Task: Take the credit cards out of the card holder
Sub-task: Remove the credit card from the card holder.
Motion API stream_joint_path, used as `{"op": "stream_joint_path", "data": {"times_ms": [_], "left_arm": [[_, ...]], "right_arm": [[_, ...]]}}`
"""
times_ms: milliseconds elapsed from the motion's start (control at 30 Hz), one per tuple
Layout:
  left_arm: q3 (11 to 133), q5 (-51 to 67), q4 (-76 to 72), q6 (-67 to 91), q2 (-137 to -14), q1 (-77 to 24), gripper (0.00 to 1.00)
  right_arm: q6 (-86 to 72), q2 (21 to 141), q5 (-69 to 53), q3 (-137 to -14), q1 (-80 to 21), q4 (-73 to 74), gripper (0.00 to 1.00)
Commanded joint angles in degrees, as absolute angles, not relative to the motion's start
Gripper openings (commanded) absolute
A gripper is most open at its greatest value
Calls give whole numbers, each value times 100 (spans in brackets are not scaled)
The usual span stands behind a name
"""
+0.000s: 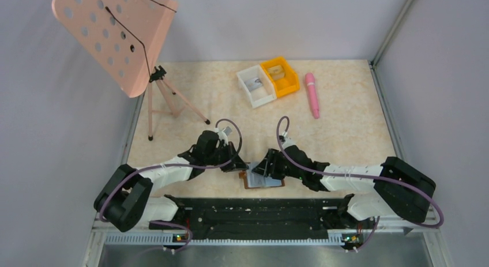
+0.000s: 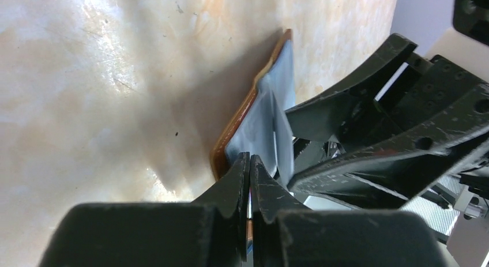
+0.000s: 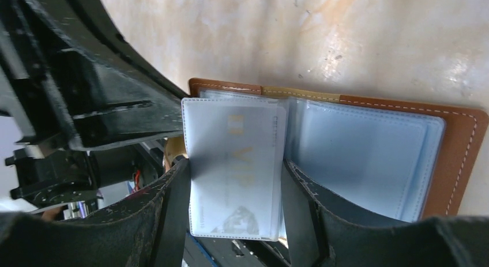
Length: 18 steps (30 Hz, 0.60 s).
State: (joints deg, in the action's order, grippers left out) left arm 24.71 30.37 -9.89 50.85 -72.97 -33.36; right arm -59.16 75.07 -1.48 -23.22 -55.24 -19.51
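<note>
Left claw: your left gripper (image 2: 249,166) is closed tight, tips together at the near corner of the card holder (image 2: 233,134); a thin sliver shows between the jaws, but you cannot tell whether it is a card, a pocket leaf or the clasp tab.
Right claw: your right gripper (image 3: 235,163) stands part-way apart, one finger on each side of the front leaf; you cannot tell whether the fingers press its edges.
Card: a pale credit card (image 3: 230,134) marked VIP sits in that front leaf, on the half of the card holder nearer the left gripper; it is not out yet.
Card holder: it lies open on the table (image 3: 357,36), between the two claws, its brown rim showing around the pale pockets.
Step in hand: most likely getting a hold on the first card.
Do it well: make sure the left pinch has the card alone, not the sleeve; bear down on the card holder with the right claw so it cannot drag; pull low and straight along the pocket's open side; if the whole card holder lifts, stop and re-grip.
</note>
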Motion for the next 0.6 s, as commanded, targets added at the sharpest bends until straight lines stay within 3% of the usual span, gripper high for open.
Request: {"op": "stream_joint_path", "data": {"times_ms": [0, 367, 567], "left_arm": [[2520, 3066, -1275, 4964, -7493, -3349, 4], [2584, 3419, -1635, 5069, -7665, -3422, 4], [2685, 3589, -1605, 5123, -7699, -3495, 4]], "right_arm": [[-5867, 7549, -343, -2346, -5463, -2624, 48], [-5796, 7798, -562, -2392, -5455, -2761, 48], [-5711, 7849, -527, -2616, -5441, -2325, 53]]}}
